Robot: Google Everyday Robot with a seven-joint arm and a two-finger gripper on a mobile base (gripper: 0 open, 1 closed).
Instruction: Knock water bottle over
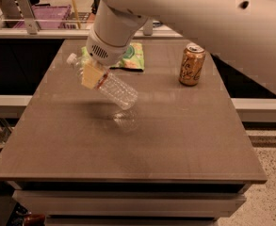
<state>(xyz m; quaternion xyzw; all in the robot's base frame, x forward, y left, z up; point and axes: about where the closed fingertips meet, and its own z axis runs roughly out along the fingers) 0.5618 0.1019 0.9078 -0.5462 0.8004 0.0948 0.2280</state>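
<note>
Gripper (pixel 93 75): sits at the low end of the arm, directly under the wrist housing. Cream-yellow, flat-sided and blocky, w/ a thin reddish-brown edge on its right side. Just above the gripper is the wrist housing (pixel 113 32): white, smooth, rounded drum shape. On the drum face nearest the gripper is a vent grille (pixel 99 51), a patch of small dark dots. Farther up & right of the gripper is the arm link (pixel 213 27): thick white tube, matte, no cables visible. Small dark round holes (pixel 244 4) in its shell.
</note>
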